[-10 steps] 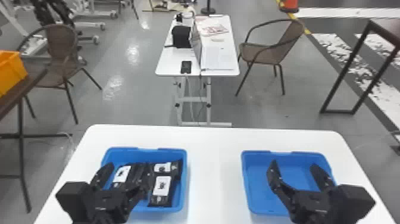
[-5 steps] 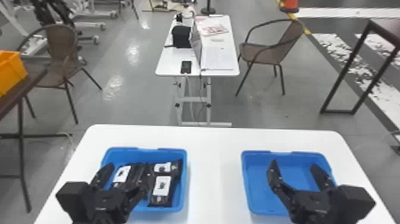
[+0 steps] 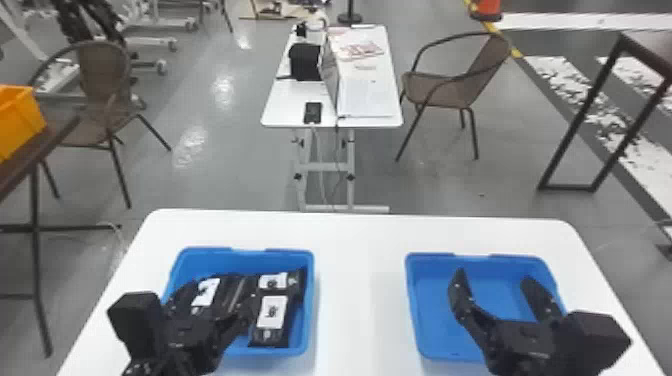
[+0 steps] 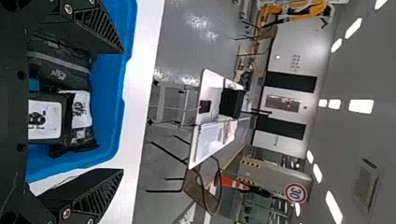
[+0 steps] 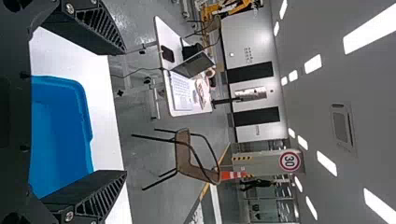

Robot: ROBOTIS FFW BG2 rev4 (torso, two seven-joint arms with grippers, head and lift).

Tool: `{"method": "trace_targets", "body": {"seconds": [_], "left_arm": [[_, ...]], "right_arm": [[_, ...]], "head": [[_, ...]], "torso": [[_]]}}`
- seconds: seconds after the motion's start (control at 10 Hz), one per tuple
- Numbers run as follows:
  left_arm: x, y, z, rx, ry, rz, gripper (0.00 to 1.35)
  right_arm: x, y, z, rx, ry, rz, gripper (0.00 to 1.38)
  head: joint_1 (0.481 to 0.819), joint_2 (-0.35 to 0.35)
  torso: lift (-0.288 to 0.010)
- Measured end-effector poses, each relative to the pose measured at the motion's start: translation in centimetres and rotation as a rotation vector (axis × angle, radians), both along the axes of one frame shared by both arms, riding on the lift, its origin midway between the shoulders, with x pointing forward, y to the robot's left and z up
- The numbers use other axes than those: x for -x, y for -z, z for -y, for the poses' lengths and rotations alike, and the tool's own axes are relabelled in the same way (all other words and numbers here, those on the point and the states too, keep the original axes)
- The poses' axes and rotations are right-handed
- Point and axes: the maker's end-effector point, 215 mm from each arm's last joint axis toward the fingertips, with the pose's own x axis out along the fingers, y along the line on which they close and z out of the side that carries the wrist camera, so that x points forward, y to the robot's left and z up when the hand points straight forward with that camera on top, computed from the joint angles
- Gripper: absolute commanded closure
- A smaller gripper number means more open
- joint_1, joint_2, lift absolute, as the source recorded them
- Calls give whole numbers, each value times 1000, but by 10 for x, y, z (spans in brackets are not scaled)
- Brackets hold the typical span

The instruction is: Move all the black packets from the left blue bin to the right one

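Observation:
In the head view my left gripper (image 3: 212, 300) stands open above the left blue bin (image 3: 309, 300), with nothing held. Several black packets with white labels lie in that bin; one packet (image 3: 267, 335) is near its right side. My right gripper (image 3: 505, 295) is open over the right blue bin (image 3: 412, 300), whose visible floor is bare. The left wrist view has my left gripper (image 4: 122, 112) with fingers wide apart and a labelled packet (image 4: 81, 109) beyond them in the bin. In the right wrist view my right gripper (image 5: 125, 112) is also spread, the blue bin (image 5: 60, 135) beyond it.
Both bins stand on a white table (image 3: 357, 280), with a strip of tabletop between them. Farther back are a second white table (image 3: 285, 107) with a laptop and papers, a brown chair (image 3: 440, 90) and, at far left, an orange crate (image 3: 20, 120).

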Motion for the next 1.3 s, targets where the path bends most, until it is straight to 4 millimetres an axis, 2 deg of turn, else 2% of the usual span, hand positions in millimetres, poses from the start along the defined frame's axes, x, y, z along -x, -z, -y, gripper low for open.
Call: {"method": "trace_targets", "body": {"seconds": [0.1, 0.3, 0.5, 0.8, 1.0, 1.3], "left_arm": [[-5, 18, 2, 38, 19, -90, 121], [-20, 40, 4, 56, 48, -193, 121], [-26, 74, 22, 115, 113, -333, 121], [-21, 114, 31, 70, 171, -500, 121], [-14, 144, 42, 119, 220, -605, 142], [-21, 163, 36, 121, 227, -674, 156]], "right_arm": [[-1, 0, 0, -2, 0, 0, 99], [-2, 1, 0, -9, 0, 0, 101], [-3, 1, 0, -17, 1, 2, 101], [-4, 2, 1, -27, 5, 3, 101], [-5, 3, 2, -35, 7, 5, 107], [-7, 3, 2, -42, 9, 9, 107]], "head": [[695, 7], [695, 7], [695, -17], [695, -29], [695, -46], [695, -40]], "torso": [[0], [0], [0], [0], [0], [0]]}}
